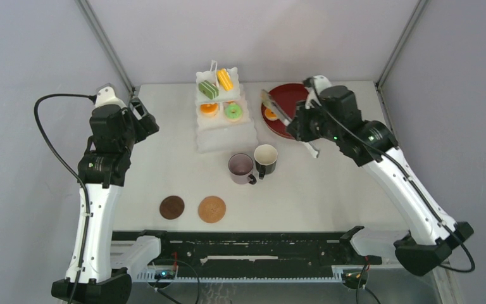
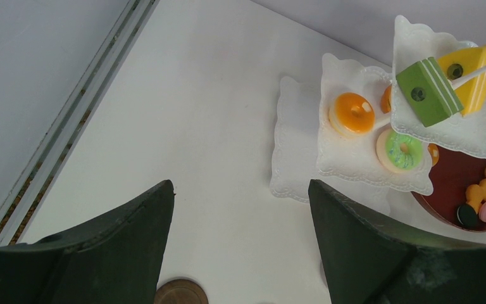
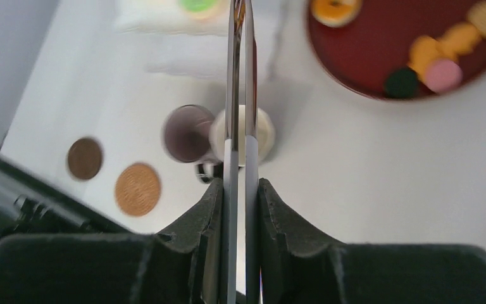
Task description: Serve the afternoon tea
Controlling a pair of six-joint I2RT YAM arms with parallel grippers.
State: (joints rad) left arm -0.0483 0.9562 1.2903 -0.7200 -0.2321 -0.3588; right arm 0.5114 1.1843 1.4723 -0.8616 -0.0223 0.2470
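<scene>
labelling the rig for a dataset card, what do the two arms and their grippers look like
The left arm and right arm match: white tapered lower link, blocky black joints above, black base clamp. A thin black cable loops off the left one; small green lights dot the right. The left gripper and right gripper have thick, dark, matte fingers.
</scene>
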